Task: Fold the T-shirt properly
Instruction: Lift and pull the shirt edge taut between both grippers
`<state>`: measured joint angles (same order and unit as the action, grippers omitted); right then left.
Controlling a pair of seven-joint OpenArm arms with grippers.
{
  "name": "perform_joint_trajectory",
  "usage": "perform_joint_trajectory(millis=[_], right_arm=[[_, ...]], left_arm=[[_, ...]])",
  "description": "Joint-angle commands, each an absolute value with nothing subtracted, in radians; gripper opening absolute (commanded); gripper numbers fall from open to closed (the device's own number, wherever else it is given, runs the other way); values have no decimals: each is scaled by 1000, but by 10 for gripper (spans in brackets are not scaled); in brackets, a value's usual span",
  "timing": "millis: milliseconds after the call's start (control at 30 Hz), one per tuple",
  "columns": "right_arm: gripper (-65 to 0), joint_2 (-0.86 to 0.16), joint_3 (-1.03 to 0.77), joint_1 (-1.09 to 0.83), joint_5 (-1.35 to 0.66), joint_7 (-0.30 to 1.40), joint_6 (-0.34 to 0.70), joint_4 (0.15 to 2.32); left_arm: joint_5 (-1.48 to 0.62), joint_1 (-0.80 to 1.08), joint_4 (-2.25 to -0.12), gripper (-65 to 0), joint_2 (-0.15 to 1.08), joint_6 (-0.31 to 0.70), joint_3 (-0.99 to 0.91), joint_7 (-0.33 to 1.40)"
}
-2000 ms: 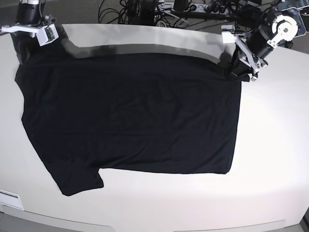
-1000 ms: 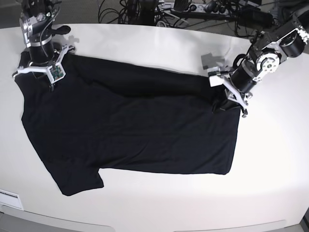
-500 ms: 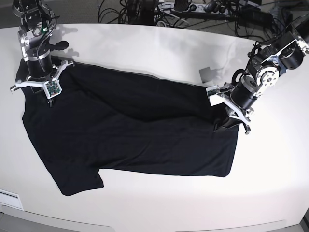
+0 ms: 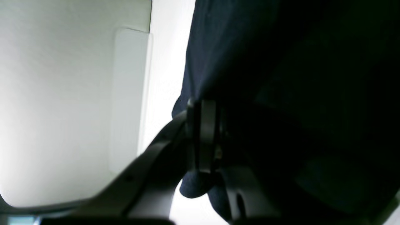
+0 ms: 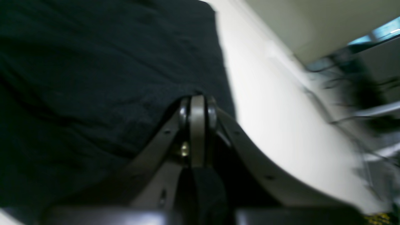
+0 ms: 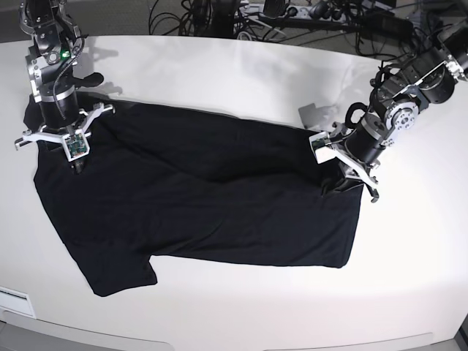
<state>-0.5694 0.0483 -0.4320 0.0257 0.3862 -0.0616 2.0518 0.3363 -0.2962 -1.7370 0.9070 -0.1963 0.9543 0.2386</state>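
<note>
The black T-shirt (image 6: 219, 212) lies plain side up on the white table (image 6: 219, 73), one sleeve at the front left. Its far edge is lifted and drawn toward the front, which makes a fold along the top. My left gripper (image 6: 345, 184), on the base view's right, is shut on the shirt's far right corner; the left wrist view shows its fingers (image 4: 207, 125) clamped on dark fabric (image 4: 281, 62). My right gripper (image 6: 76, 165), on the base view's left, is shut on the shirt's far left corner; the right wrist view shows its fingers (image 5: 197, 125) pinching the cloth (image 5: 93, 62).
Cables and equipment (image 6: 241, 14) crowd the table's far edge. A small grey patch (image 6: 311, 115) lies on the table behind my left gripper. A white label (image 6: 14, 298) sits at the front left edge. Bare table shows at the back, right and front.
Both grippers have moved from the table's far edge toward the front, dragging the shirt's far edge with them over the body. The exposed strip of table behind the shirt has widened.
</note>
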Motion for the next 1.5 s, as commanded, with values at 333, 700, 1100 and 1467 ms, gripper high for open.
perform_joint_trajectory(millis=[333,700,1100,1467], right_arm=[[-650,-576,39,-443,59,420,-253,2064],[-650,-577,39,-394,-55,424,-23,1870],[-650,-574,39,-455,-94,600,60,1797],[-650,-574,38,-713,63,620,-30,1953]], left_arm=[[147,-307,-1747,-650,879,-497,941,308],[103,-309,-1711,-650,868,-256,941,286],[102,-265,-1612,-650,853,86,941,359],[188,-6,-1935,-650,1025,29,941,403]])
